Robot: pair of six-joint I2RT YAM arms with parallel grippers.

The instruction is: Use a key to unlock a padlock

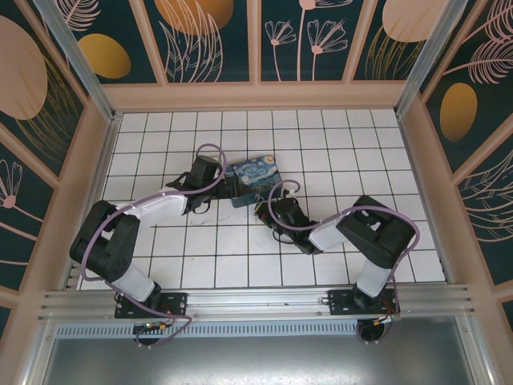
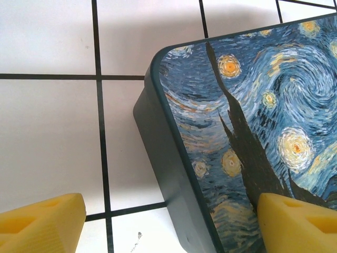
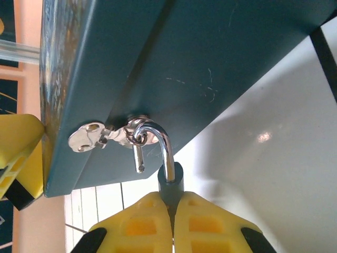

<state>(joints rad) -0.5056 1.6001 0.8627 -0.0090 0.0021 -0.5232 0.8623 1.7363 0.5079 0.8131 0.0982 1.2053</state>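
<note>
Padlock (image 3: 171,180) hangs at the dark side wall of the Starry Night painted box (image 3: 184,63), which sits near the middle of the white-tiled surface (image 1: 321,144).

Right hand (image 3: 172,206): yellow tips pressed together, pinching the padlock's dark bluish body from below in the wrist view.

Chrome shackle (image 3: 164,145) loops through the box's hasp ring (image 3: 138,136). Its short leg ends free, outside the body.

Silver tab (image 3: 87,137) with holes lies just beside the ring, against the box wall. Could be a latch plate or a key; cannot tell.

Left hand (image 2: 168,226): spread wide across the box's corner. One fingertip (image 2: 42,226) is over bare tile, apart from the box wall; the other is above the painted lid.

Overhead: left hand is at the box's left end, right hand at its near side.
</note>
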